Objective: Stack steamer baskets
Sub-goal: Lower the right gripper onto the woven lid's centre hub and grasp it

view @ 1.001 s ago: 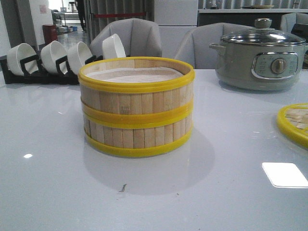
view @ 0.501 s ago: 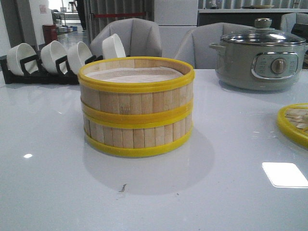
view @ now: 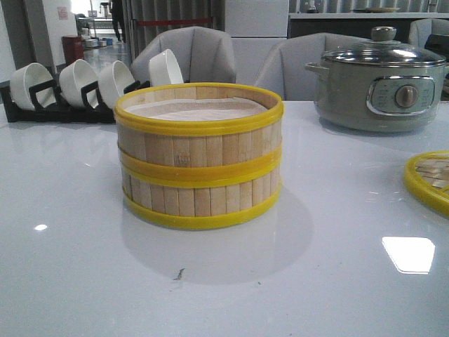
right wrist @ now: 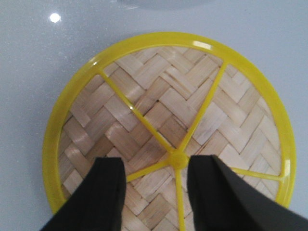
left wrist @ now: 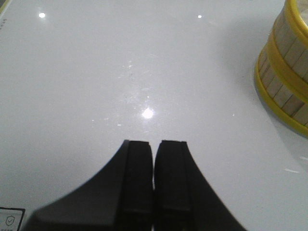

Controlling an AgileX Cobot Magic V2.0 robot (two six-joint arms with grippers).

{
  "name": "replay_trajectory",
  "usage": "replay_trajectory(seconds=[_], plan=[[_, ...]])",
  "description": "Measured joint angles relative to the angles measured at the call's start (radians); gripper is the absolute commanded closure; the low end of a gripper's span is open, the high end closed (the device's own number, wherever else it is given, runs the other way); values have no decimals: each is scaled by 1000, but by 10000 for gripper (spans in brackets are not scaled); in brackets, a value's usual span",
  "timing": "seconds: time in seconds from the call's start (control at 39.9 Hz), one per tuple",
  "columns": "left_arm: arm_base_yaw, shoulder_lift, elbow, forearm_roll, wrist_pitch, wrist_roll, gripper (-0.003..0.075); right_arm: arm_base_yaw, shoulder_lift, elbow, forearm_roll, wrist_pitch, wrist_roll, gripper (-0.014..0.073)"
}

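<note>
Steamer baskets (view: 199,158) stand already stacked, one on the other, near the middle of a glossy white worktop (view: 84,281). Both are round and shallow, with pale bamboo-slat walls and yellow rims, and a pale liner shows inside the upper one. The matching lid (right wrist: 168,125) lies flat on the worktop well off to the robot's right, only part of its yellow rim and woven face peeking into the front view. It is a woven bamboo disc with a yellow rim and thin yellow spokes meeting at a small hub.

The right claw (right wrist: 155,192) hangs directly over that lid, its two dark fingers spread apart and empty, with the hub showing in the gap between them (whether the fingertips touch the weave cannot be told). The left claw (left wrist: 153,185) is clenched on nothing, its fingers pressed together, over bare worktop with the stacked baskets off to one side, near but apart.

Behind the baskets sit a grey-green electric pot (view: 379,81) with a glass lid and a rack of white bowls (view: 91,81), both clear of the work.

Judging from this layout, the baskets are done and the lid is the remaining piece. The right arm is plainly the nearer one, since the lid lies straight below its claw. A round lid has no long axis to line up with, so the grip likely turns on the rim or a spoke, then a carry leftward to the top basket.
</note>
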State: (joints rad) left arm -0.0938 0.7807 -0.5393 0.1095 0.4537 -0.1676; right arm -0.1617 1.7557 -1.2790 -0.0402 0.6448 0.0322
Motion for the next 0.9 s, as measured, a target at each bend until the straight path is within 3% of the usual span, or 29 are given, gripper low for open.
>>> replay_trajectory(seconds=[0.9], plan=[[0, 0, 0, 0, 0, 0, 637, -42, 63, -4, 40, -32, 0, 179]])
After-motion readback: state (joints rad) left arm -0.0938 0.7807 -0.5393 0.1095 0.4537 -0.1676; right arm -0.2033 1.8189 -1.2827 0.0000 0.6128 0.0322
